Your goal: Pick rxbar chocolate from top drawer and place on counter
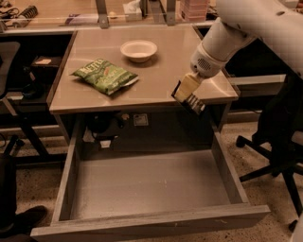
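The gripper (185,92) hangs from the white arm at the counter's front right edge, above the back right of the top drawer (142,189). It is shut on the rxbar chocolate (193,103), a flat black bar with pale stripes that sticks out below the pale fingers (188,86). The bar is in the air, level with the counter's front edge. The counter (161,71) is a glossy beige tabletop. The drawer is pulled wide open and its grey floor is bare.
A green chip bag (105,74) lies on the counter's left half. A white bowl (138,49) stands near its back middle. A cluttered bench (94,12) runs behind. Office chairs stand at left (12,156) and right (279,142).
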